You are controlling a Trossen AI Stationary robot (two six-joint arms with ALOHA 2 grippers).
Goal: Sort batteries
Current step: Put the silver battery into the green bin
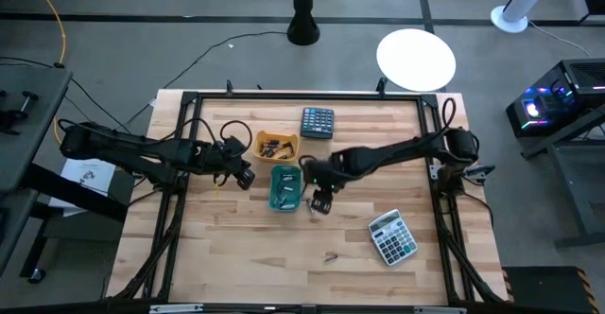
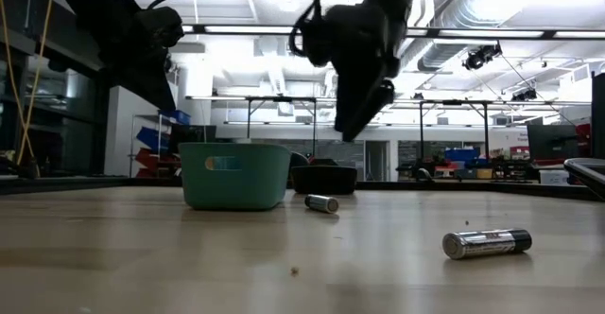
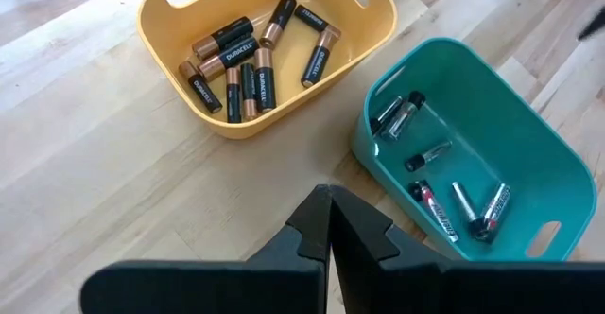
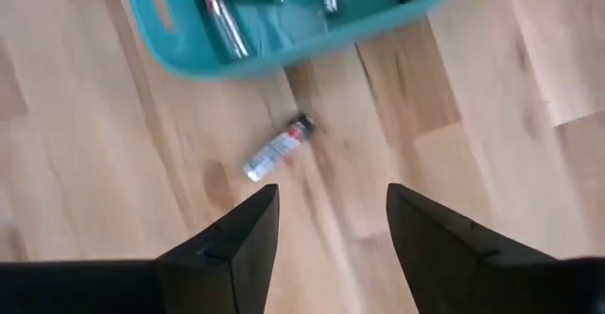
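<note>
A loose silvery battery (image 4: 279, 148) with a red and dark end lies on its side on the wood beside the teal bin (image 4: 274, 54); the low view shows this battery (image 2: 321, 202) too. Another battery (image 2: 487, 243) lies nearer the table's near edge (image 1: 331, 255). My right gripper (image 4: 331, 219) hangs open above the table, close to the first battery and touching nothing. My left gripper (image 3: 328, 224) is shut and empty, hovering left of the teal bin (image 3: 473, 163) and near the yellow bin (image 3: 265, 44). Several copper-topped batteries lie in the yellow bin, several silvery ones in the teal bin.
A dark calculator (image 1: 318, 122) lies near the far edge and a grey calculator (image 1: 392, 236) right of centre toward the near edge. The two bins (image 1: 276, 147) (image 1: 285, 187) sit mid-table between the arms. Bare wood spreads along the near side.
</note>
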